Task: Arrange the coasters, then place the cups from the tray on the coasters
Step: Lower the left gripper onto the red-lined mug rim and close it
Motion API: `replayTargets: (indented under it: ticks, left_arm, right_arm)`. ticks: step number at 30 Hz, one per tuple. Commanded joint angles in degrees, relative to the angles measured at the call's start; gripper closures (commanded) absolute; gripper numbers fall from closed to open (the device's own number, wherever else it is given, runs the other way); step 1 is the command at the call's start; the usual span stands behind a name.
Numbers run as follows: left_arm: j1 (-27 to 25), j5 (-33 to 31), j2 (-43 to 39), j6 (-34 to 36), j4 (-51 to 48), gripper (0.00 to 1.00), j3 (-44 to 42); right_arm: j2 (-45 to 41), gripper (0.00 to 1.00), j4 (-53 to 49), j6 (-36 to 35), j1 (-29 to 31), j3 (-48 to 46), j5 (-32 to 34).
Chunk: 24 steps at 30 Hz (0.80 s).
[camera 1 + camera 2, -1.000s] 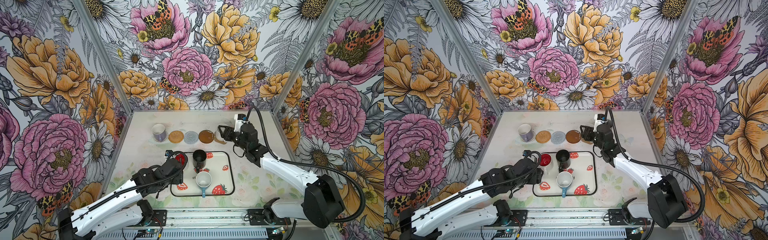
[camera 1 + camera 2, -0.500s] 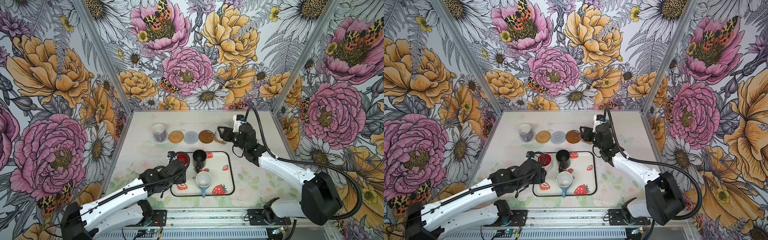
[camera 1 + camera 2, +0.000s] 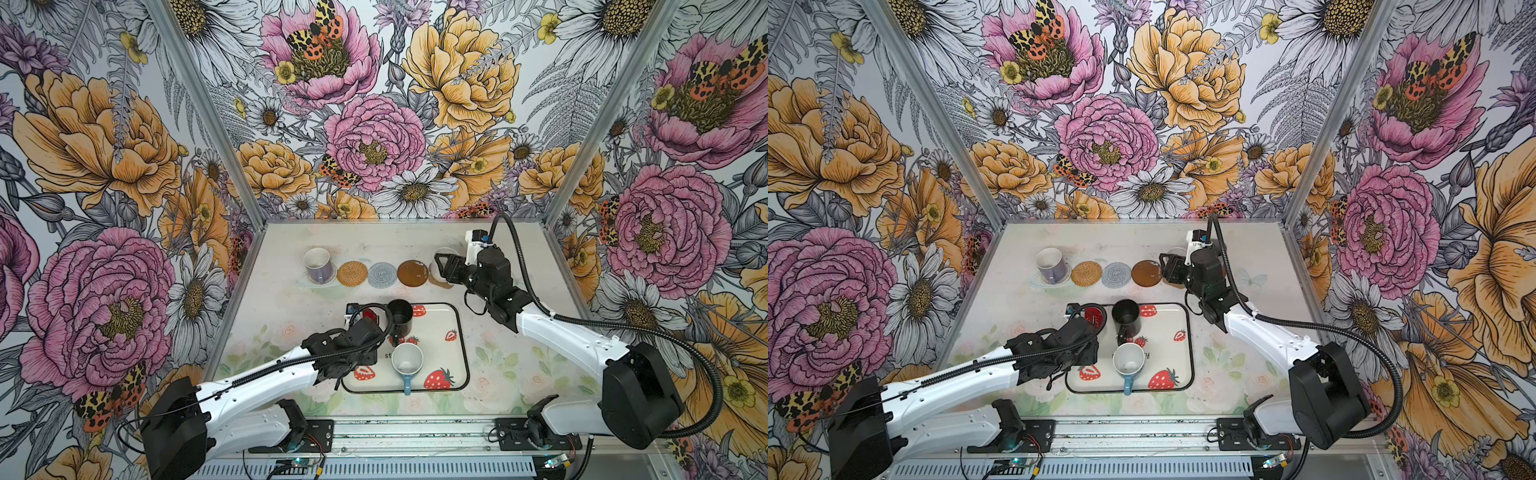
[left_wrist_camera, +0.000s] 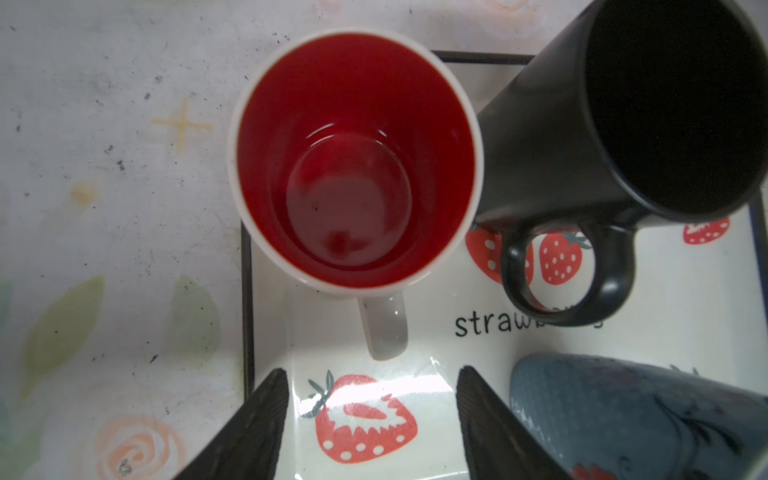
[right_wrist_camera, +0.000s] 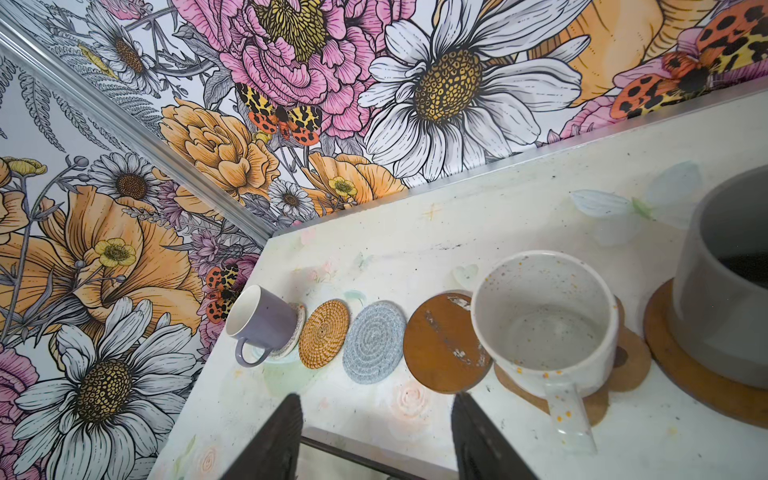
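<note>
On the strawberry tray (image 3: 437, 350) stand the red-inside cup (image 4: 353, 166), the black cup (image 3: 400, 318) and the light blue cup (image 3: 407, 361). My left gripper (image 4: 374, 419) hangs open over the tray, with the red-inside cup's handle just beyond its fingertips and nothing between them. Along the back lie the coasters. The lilac cup (image 5: 262, 324) stands on the beaded one, then come bare rattan (image 5: 324, 334), grey spiral (image 5: 374, 340) and brown disc (image 5: 440, 345). The speckled cup (image 5: 544, 320) sits on the paw coaster, the grey cup (image 5: 731, 282) on another disc. My right gripper (image 5: 374, 436) hovers open beside the speckled cup.
Flower-printed walls close the table on three sides, and the back wall (image 3: 374, 166) runs just behind the coaster row. The right arm (image 3: 561, 332) stretches across the table's right side. A strip of tabletop (image 3: 415, 295) separates the tray from the coasters.
My left arm has slid right over the tray's corner beside the red-inside cup, and its jaws have narrowed a little. The right arm has barely shifted.
</note>
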Motion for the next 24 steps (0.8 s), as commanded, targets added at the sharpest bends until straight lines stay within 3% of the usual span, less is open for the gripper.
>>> replayTargets:
  ticks: [1,24]
  left_arm:
    - [0.94,-1.26,0.69,0.26,3.84,0.37,-1.25]
    - [4.68,2.50,8.83,3.33,10.67,0.55,-0.87]
  right_arm:
    - [0.95,0.40,0.02,-0.84,0.15,1.35,-0.12]
    - [3.06,0.40,-0.60,-1.01,-0.02,2.76,-1.13]
